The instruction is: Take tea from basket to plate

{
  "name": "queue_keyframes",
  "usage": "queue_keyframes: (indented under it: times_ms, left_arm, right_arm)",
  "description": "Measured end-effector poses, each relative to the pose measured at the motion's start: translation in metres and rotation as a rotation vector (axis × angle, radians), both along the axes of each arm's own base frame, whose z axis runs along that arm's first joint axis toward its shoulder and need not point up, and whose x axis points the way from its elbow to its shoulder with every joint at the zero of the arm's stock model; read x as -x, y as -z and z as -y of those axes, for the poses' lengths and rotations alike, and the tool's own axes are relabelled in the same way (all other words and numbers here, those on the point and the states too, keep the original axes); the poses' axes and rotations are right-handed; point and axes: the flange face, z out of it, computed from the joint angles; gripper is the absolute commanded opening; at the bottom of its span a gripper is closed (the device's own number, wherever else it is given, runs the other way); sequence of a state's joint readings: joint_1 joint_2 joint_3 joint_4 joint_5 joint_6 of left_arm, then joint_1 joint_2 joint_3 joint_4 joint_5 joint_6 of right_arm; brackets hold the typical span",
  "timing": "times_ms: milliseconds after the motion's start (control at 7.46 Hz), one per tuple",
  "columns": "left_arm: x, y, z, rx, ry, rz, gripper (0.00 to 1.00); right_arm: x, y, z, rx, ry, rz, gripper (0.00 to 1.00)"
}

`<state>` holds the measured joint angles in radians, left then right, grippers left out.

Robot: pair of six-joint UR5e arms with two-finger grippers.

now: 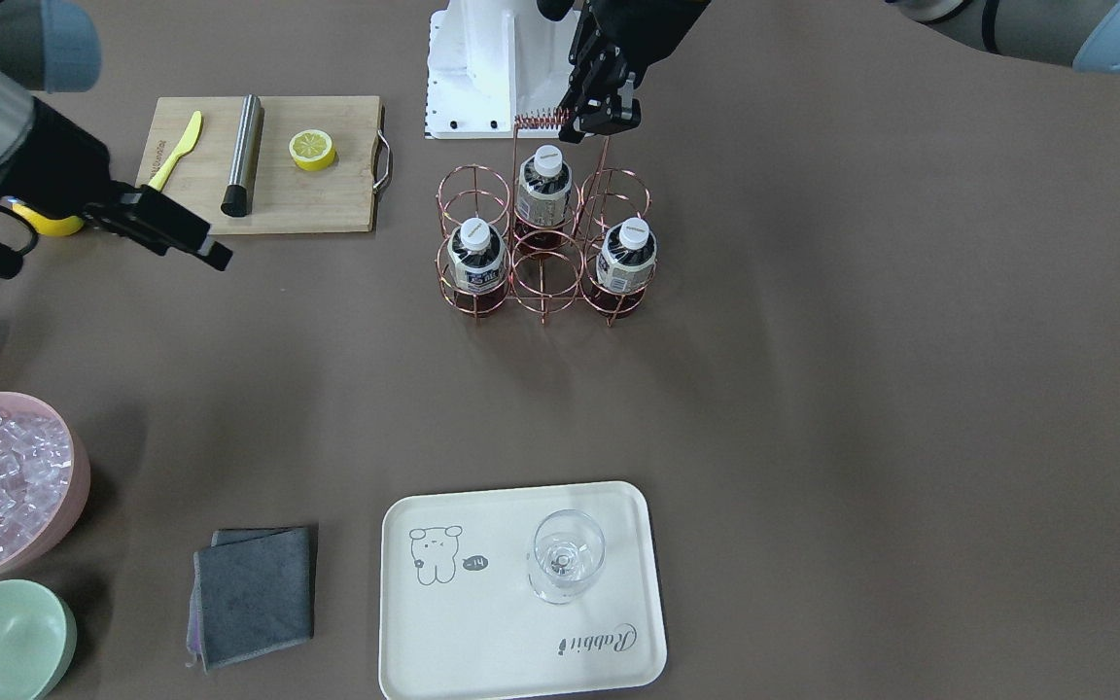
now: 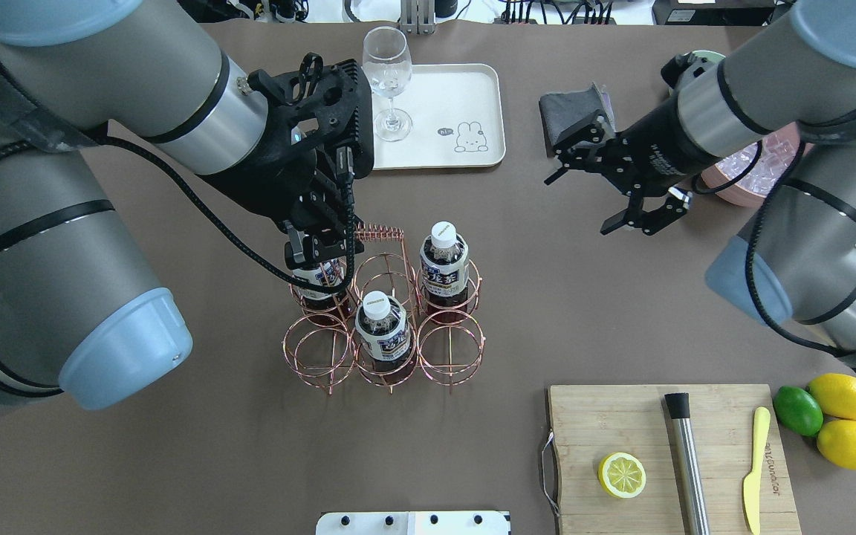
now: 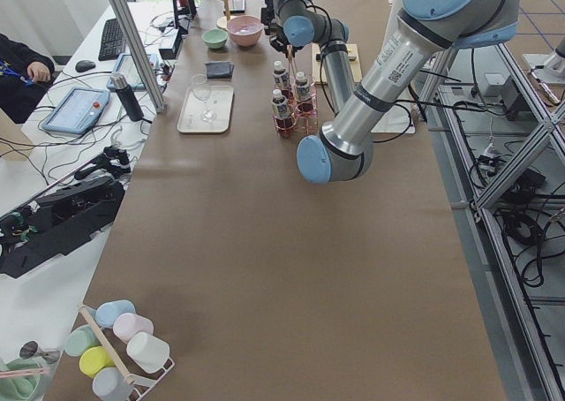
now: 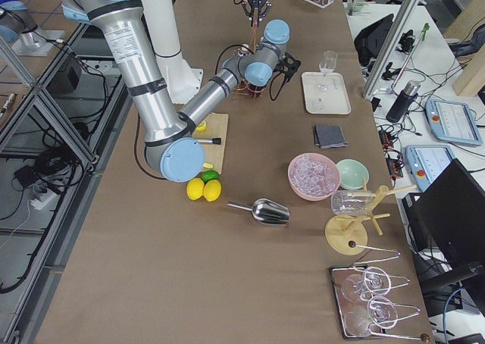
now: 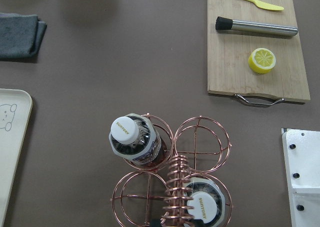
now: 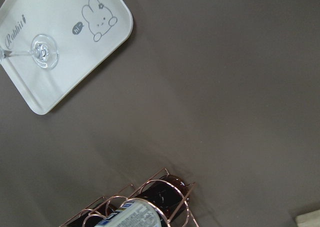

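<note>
Your left gripper [image 1: 599,122] hangs over the basket [image 1: 545,292] in the front-facing view, at the end of its coiled handle [image 1: 541,119], fingers closed around it. The tea bottle [image 1: 626,258] stands upright in the basket's corner cell on your side, under that gripper, its white cap clear of the fingers. A second bottle [image 1: 477,258] fills the other corner cell on your side, and a third bottle [image 1: 545,190] fills the middle cell on the robot's side. The tray [image 1: 463,642] lies well apart from the basket, towards you, with a stemmed glass [image 1: 568,556] upright on it.

From overhead you see the left gripper straight above the tea bottle, hiding its cap; only the label shows below the fingers. The right gripper [image 2: 584,193] hovers well apart from the basket on the robot's right, splayed wide and empty. A cutting board [image 2: 621,416] with half a lemon [image 2: 622,475] lies on the robot's side of the basket, further right.

The two end views show the basket small and far off; you cannot judge either grip from them.

The left wrist camera looks down on the handle, with the third bottle under it and the second bottle one cell away towards the tray.

The right wrist camera catches the tray and glass beyond the basket, and one bottle's label at the basket's edge
</note>
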<state>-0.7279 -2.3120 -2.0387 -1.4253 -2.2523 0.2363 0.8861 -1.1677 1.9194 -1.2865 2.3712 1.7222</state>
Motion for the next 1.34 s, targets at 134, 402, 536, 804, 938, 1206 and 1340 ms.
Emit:
queue_keyframes:
  times_ms: [134,402,536,804,938,1206,1340]
  left_arm:
    - [0.000,0.000,0.000,0.000,0.001,0.001,0.00]
    - [-0.003,-0.003,0.000,0.002,0.000,0.006,0.00]
    - [-0.004,-0.004,0.000,0.003,-0.001,0.007,0.00]
    - [-0.006,-0.005,0.000,0.005,-0.002,0.010,0.00]
    - [-0.006,-0.005,0.000,0.006,-0.002,0.011,0.00]
    - [-0.009,-0.006,0.002,0.010,-0.003,0.015,0.00]
    - [-0.009,-0.007,0.002,0.010,-0.004,0.015,0.00]
  right_arm:
    - [0.022,0.020,-0.002,0.039,-0.004,-0.003,0.94]
    - [0.062,0.075,0.012,0.111,0.006,-0.052,0.78]
    - [0.082,0.099,0.018,0.126,0.013,-0.078,0.64]
    - [0.117,0.116,0.007,0.123,0.037,-0.110,0.58]
    - [0.128,0.117,0.001,0.119,0.045,-0.118,0.55]
    - [0.142,0.112,-0.010,0.111,0.058,-0.133,0.47]
    - [0.146,0.111,-0.013,0.108,0.061,-0.138,0.37]
